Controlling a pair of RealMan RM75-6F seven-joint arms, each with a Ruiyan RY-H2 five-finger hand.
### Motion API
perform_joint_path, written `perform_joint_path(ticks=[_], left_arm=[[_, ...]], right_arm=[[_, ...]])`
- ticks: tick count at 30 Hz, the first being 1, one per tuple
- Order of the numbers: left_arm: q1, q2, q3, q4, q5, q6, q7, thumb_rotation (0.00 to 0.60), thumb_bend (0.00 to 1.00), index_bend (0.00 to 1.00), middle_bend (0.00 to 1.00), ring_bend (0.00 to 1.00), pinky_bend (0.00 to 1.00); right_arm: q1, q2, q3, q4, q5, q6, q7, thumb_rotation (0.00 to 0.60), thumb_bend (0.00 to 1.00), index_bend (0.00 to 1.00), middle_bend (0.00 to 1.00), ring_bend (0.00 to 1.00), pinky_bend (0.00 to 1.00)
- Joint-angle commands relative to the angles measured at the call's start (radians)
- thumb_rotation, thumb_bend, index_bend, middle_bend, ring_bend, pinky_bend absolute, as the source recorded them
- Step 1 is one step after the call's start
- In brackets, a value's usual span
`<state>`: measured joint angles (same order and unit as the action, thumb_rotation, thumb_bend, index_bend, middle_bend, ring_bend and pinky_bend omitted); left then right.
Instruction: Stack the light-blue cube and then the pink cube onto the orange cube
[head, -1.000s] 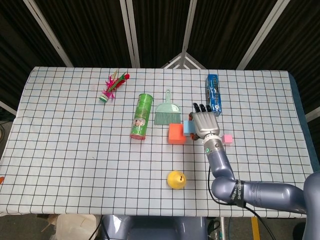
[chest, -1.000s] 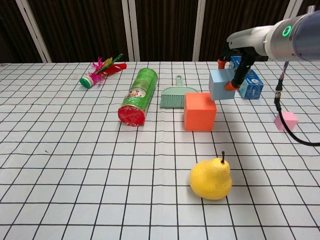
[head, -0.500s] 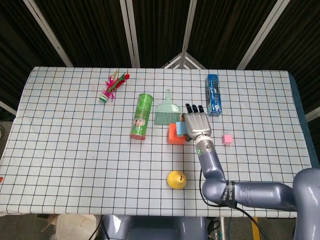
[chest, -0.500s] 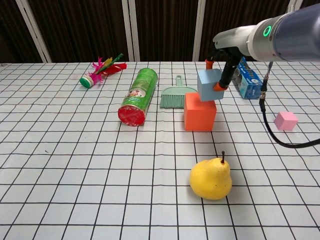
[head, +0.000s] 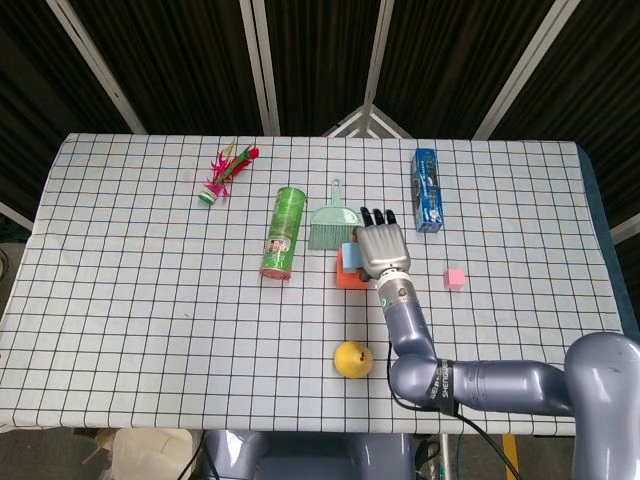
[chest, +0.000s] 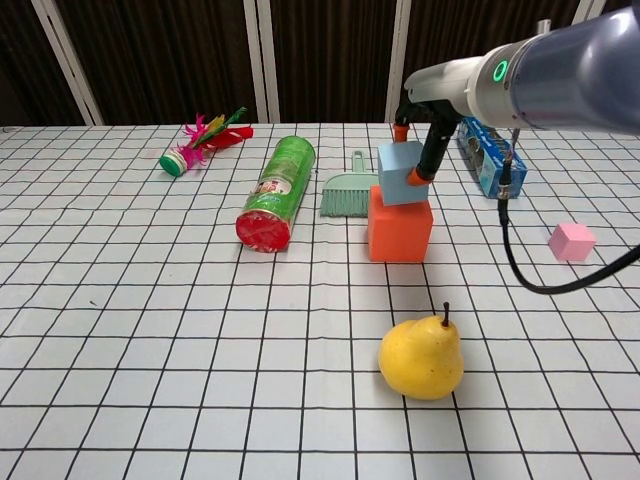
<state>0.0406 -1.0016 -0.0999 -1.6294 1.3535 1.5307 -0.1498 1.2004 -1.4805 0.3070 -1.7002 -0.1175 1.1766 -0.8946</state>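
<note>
My right hand grips the light-blue cube, holding it right over the orange cube; whether the two touch I cannot tell. From the head camera the hand covers most of the light-blue cube and part of the orange cube. The pink cube lies alone on the table to the right. My left hand is in neither view.
A green dustpan brush lies just behind the orange cube, a green can on its side to the left. A blue box stands behind the hand, a yellow pear in front. A feathered shuttlecock is far left.
The right hand has carried the light-blue cube leftward, from beside the orange cube's right edge to a spot directly above it.
</note>
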Motion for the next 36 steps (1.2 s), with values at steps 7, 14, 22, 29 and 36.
perform_joint_path(ticks=[7, 14, 22, 29, 36], left_arm=[[-0.002, 0.002, -0.001, 0.005, -0.005, -0.006, -0.009, 0.600, 0.16, 0.12, 0.00, 0.00, 0.00], [-0.002, 0.005, -0.004, 0.010, -0.012, -0.011, -0.020, 0.600, 0.16, 0.12, 0.00, 0.00, 0.00], [-0.004, 0.007, -0.005, 0.012, -0.015, -0.015, -0.025, 0.600, 0.16, 0.12, 0.00, 0.00, 0.00], [-0.003, 0.007, -0.005, 0.013, -0.015, -0.014, -0.026, 0.600, 0.16, 0.12, 0.00, 0.00, 0.00], [-0.003, 0.007, -0.004, 0.012, -0.015, -0.015, -0.023, 0.600, 0.16, 0.12, 0.00, 0.00, 0.00]], right_arm=[[0.024, -0.040, 0.010, 0.042, 0.038, -0.012, -0.031, 0.600, 0.41, 0.43, 0.04, 0.01, 0.04], [0.030, -0.051, 0.018, 0.060, 0.050, -0.012, -0.043, 0.600, 0.41, 0.43, 0.04, 0.01, 0.04], [0.037, -0.057, 0.025, 0.068, 0.056, -0.007, -0.059, 0.600, 0.41, 0.43, 0.04, 0.01, 0.04], [0.034, -0.059, 0.025, 0.072, 0.063, -0.012, -0.065, 0.600, 0.41, 0.43, 0.04, 0.01, 0.05], [0.030, -0.054, 0.025, 0.065, 0.061, -0.005, -0.070, 0.600, 0.41, 0.43, 0.04, 0.01, 0.04]])
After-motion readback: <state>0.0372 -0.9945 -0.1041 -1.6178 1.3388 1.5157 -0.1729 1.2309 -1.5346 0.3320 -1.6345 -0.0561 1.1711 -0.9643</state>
